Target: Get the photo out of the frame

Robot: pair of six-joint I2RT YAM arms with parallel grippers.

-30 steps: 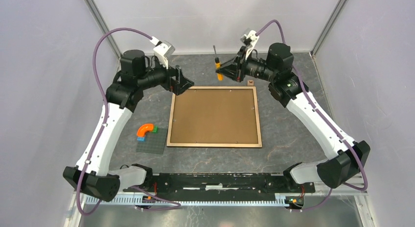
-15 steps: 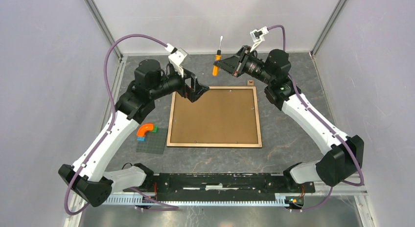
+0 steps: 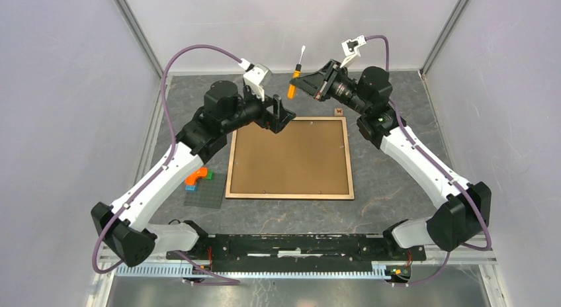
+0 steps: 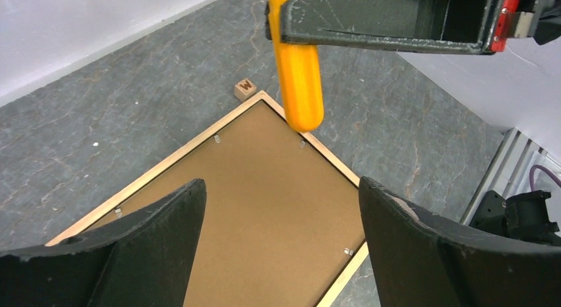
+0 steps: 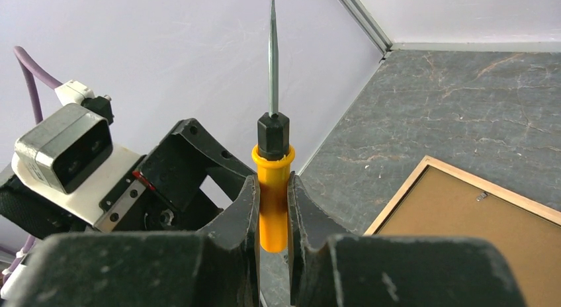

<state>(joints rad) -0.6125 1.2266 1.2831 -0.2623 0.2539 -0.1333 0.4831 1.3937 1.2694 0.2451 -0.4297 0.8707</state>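
The frame point(image 3: 289, 157) lies face down on the table, its brown back edged in light wood; it also shows in the left wrist view point(image 4: 251, 188) and the right wrist view point(image 5: 476, 221). The photo is hidden. My right gripper point(image 3: 305, 84) point(image 5: 272, 181) is shut on the orange handle of a screwdriver point(image 3: 292, 87) point(image 5: 272, 201), held in the air beyond the frame's far edge with its metal tip pointing up. My left gripper point(image 3: 281, 115) point(image 4: 280, 184) hangs open above the frame's far left part, just below the screwdriver handle point(image 4: 301, 82), nothing between its fingers.
A small wooden cube marked W point(image 3: 339, 111) point(image 4: 245, 88) sits just beyond the frame's far right corner. A dark grey baseplate point(image 3: 202, 194) with an orange arch point(image 3: 196, 176) and small bricks lies left of the frame. Enclosure walls stand close on three sides.
My left arm has swung right and forward, bringing its open gripper over the frame's far edge, close to the screwdriver. The right gripper has turned the screwdriver in the air.
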